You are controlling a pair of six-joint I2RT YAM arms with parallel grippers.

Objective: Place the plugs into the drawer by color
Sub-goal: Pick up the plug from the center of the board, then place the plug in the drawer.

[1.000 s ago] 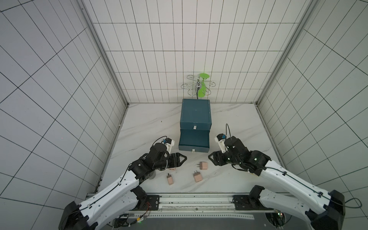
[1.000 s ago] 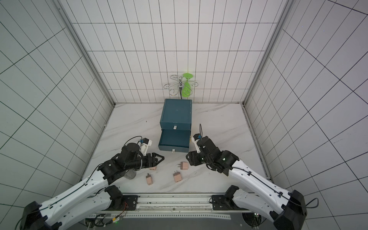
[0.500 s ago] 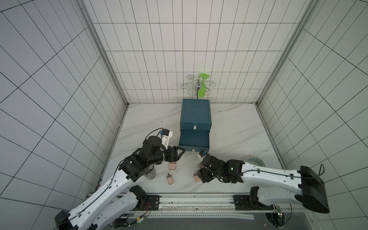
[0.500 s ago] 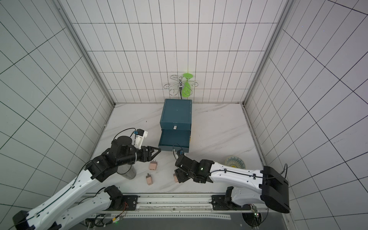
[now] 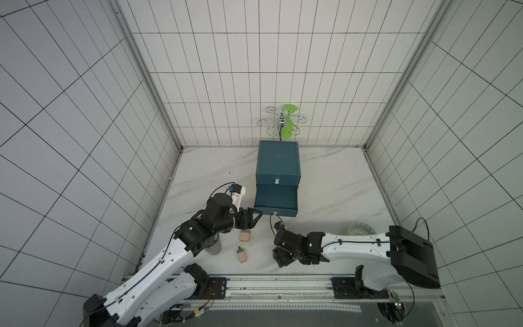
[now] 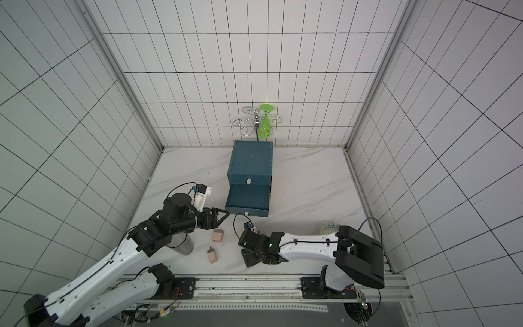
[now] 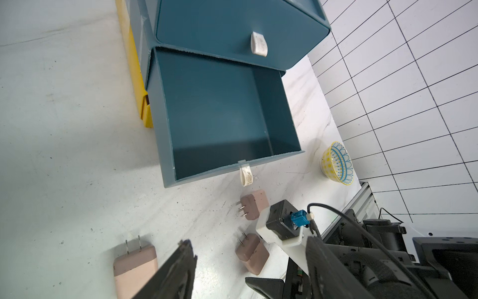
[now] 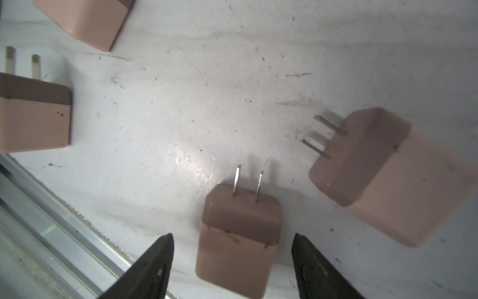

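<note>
Several peach-pink plugs lie on the white table in front of the teal drawer unit (image 5: 277,167), whose lower drawer (image 7: 225,116) is pulled out and empty. My right gripper (image 8: 232,235) is open and low over the table, one plug (image 8: 238,240) lying between its fingers without touching them. Another plug (image 8: 393,181) lies just beside it. My left gripper (image 5: 254,219) hovers open and empty by the drawer's front left corner, above two plugs (image 5: 244,235) (image 5: 241,254). The left wrist view shows three plugs (image 7: 254,204) (image 7: 252,252) (image 7: 134,266).
A patterned bowl (image 5: 360,228) stands at the front right, beside my right arm. A grey cup (image 5: 213,247) stands under my left arm. A metal hook rack with a green piece (image 5: 285,121) hangs on the back wall. The table's front rail (image 8: 64,214) runs close to my right gripper.
My right arm has swung from beside the drawer down toward the table's front and dropped over a plug, its jaws spreading wider. My left gripper has stayed near the drawer's corner.
</note>
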